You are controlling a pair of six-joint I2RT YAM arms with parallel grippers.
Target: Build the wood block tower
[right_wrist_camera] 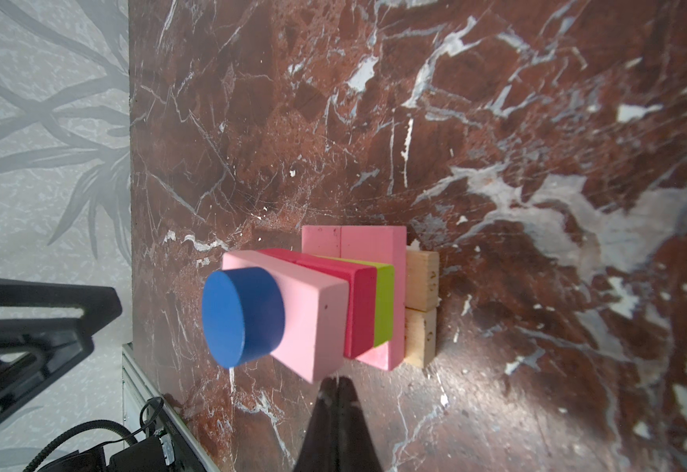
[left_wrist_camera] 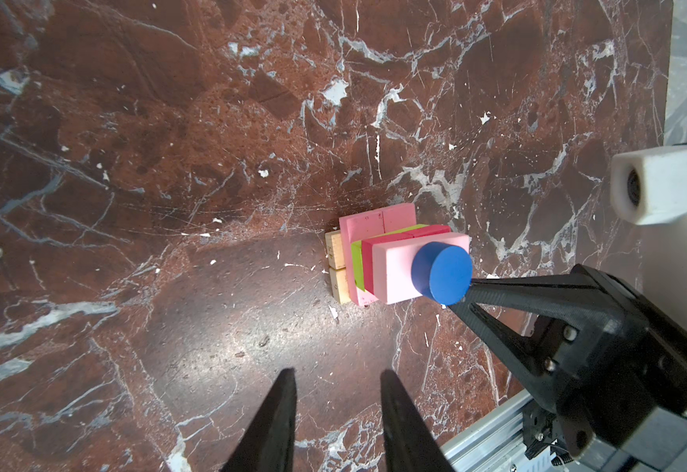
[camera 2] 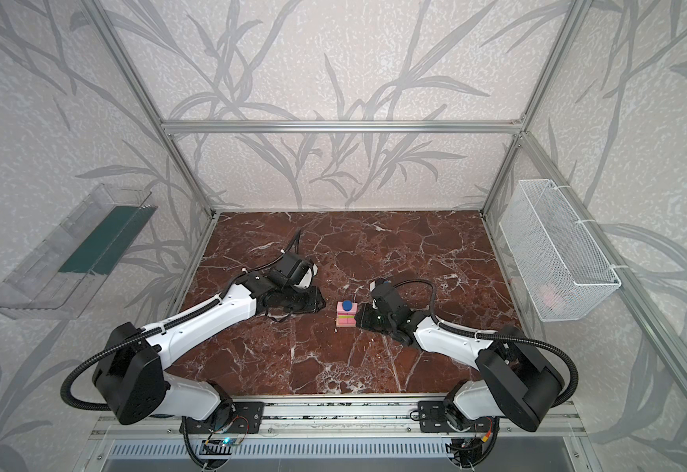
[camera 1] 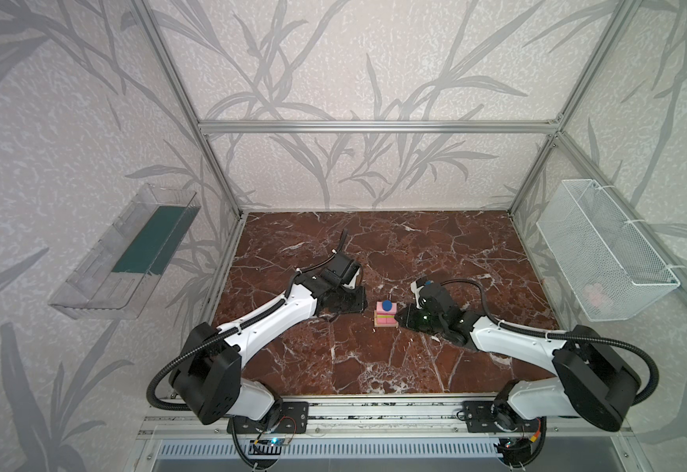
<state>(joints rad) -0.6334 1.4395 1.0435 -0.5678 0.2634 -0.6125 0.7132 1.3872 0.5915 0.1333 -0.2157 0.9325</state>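
The tower stands mid-table on red marble in both top views. The wrist views show its layers: two tan bars lowest, two pink bars side by side, a lime-green bar, a red layer, one pink bar and the blue disc topmost. My left gripper is open and empty, a short way left of the tower. My right gripper is shut, its tip right beside the tower's upper pink bar; whether it touches cannot be told.
A clear plastic tray hangs on the left wall. A white mesh basket on the right wall holds something pink. An aluminium rail runs along the table's front edge, and frame posts stand at the back corners.
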